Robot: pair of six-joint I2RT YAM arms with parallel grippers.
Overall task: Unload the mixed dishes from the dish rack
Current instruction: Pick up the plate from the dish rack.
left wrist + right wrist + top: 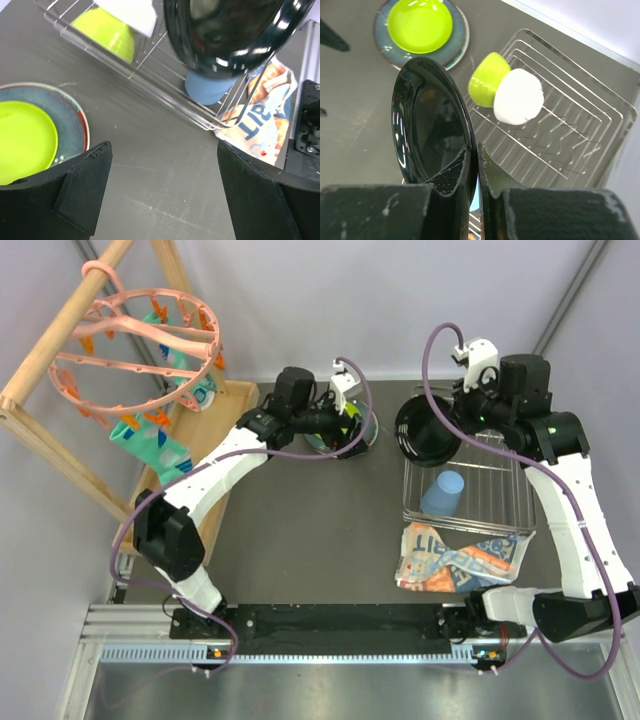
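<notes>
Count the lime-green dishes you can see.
2. A lime-green plate lies on the teal plate; a lime-green bowl sits in the dish rack beside the white bowl. Others may be hidden.

1. A matte dark grey tabletop [300, 540] fills the middle.
2. Plain pale grey walls [400, 290] stand behind it.
3. A wooden frame [52, 335] stands at the left, carrying a pink clip ring [165, 330].
4. A metal rail [300, 650] runs along the near edge.
</notes>
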